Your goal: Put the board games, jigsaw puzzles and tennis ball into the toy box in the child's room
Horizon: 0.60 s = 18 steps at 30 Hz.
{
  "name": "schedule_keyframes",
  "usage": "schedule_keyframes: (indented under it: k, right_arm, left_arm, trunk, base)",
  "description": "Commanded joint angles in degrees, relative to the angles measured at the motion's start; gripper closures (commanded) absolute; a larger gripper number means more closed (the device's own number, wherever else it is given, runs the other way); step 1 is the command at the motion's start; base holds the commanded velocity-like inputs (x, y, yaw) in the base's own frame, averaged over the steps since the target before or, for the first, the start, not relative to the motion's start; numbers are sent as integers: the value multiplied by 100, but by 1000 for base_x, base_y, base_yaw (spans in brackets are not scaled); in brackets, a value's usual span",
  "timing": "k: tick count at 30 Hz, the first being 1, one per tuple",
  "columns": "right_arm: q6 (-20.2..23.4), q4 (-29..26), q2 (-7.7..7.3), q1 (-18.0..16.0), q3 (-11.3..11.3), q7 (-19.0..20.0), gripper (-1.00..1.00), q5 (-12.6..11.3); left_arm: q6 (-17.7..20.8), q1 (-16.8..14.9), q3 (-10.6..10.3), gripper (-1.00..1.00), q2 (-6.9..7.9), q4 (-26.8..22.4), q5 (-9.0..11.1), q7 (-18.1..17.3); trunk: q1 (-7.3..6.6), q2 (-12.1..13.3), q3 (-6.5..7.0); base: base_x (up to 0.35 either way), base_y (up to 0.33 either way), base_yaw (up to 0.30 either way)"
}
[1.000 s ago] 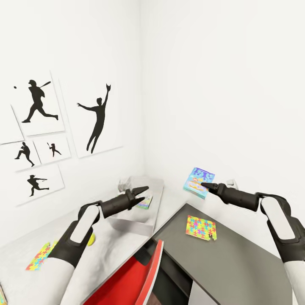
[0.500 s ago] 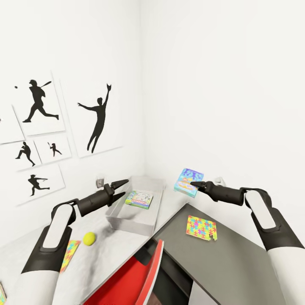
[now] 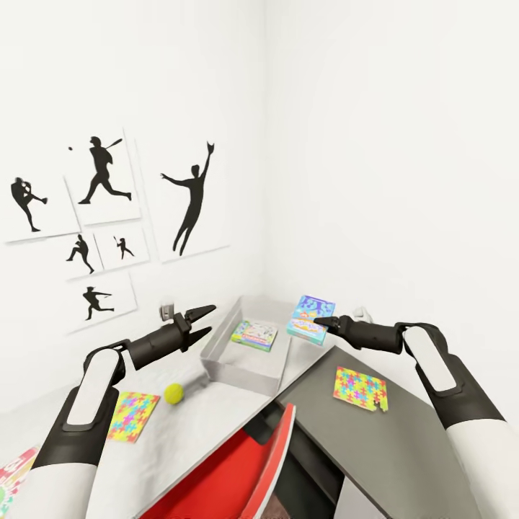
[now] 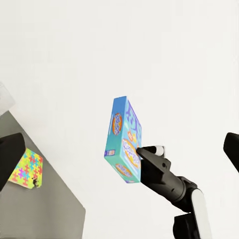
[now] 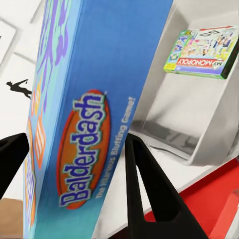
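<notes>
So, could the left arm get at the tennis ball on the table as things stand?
Probably yes. The left gripper is open and empty, hovering above the pale table. The tennis ball lies bare just below it, between a jigsaw puzzle and the toy box, with nothing over it.

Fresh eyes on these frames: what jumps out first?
The right gripper holds the blue Balderdash box in the air beside the grey toy box, where a Monopoly box already lies. Black baseball-player posters cover the wall at left. A tennis ball and jigsaw puzzle wait on the pale table.
</notes>
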Motion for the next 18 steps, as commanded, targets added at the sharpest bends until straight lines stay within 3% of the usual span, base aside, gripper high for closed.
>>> schedule_keyframes:
  k: [1, 9, 18]
  right_arm:
    - [10, 0, -3, -3, 8, 76, 100, 46]
    - [10, -70, -35, 5, 11, 76, 100, 42]
    - [10, -107, -49, 26, 14, 80, 100, 45]
  left_arm:
    - [22, -2, 8, -100, 0, 2, -57, -59]
    - [23, -1, 13, -100, 4, 7, -46, -56]
    - [23, -1, 14, -100, 6, 12, -43, -62]
  trunk:
    - [2, -4, -3]
    - [2, -4, -4]
    - [2, -4, -10]
  base:
    - [-34, 17, 33]
    - [-9, 4, 9]
    - [0, 208, 9]
